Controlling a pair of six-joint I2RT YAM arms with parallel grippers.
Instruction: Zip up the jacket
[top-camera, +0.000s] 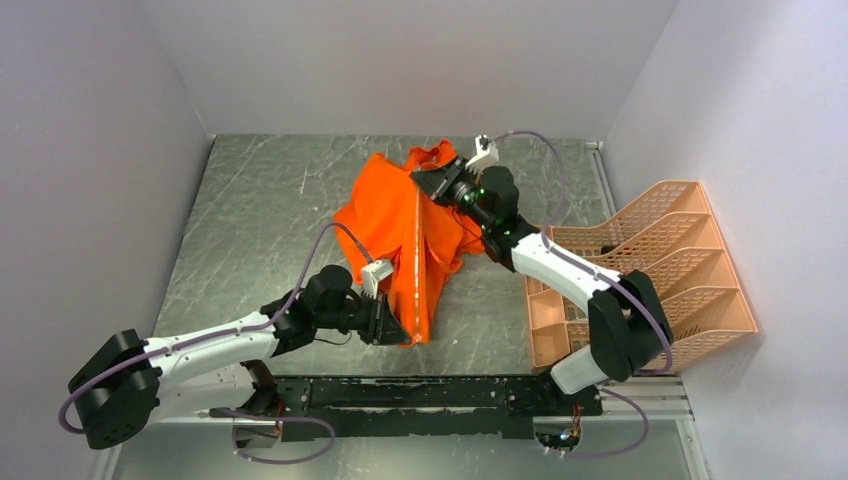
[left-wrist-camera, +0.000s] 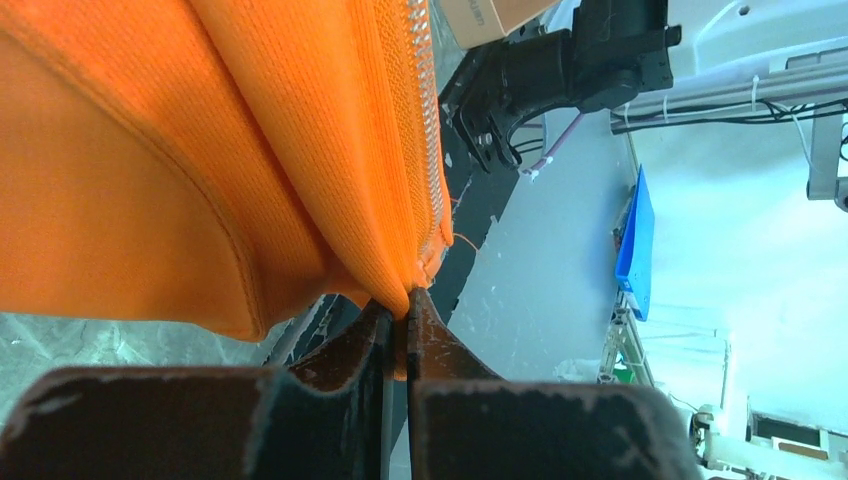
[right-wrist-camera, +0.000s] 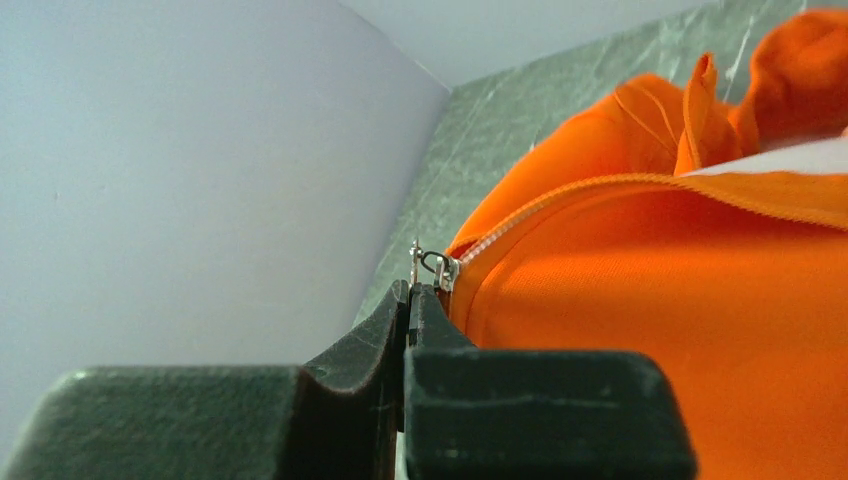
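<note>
The jacket (top-camera: 385, 225) lies stretched across the middle of the grey table (top-camera: 250, 200), with its hem (top-camera: 410, 335) toward the arms and its collar (top-camera: 435, 155) at the far side. Nearest me, the left gripper (top-camera: 385, 322) is clenched on the hem right at the bottom end of the zipper (top-camera: 416, 255). I take that as an anchor, so the track is pulled taut and straight rather than bunching. From there the pale zipper line runs away up the front, and it looks joined along nearly its whole length. By the collar, the right gripper (top-camera: 428, 180) is pinched shut at the metal zipper pull (right-wrist-camera: 432, 267). The tab itself is visible at the tips of the grip, so it probably holds that. By my reckoning little travel remains. Off to the right stands a peach basket rack (top-camera: 650, 270), apart from the cloth.
</note>
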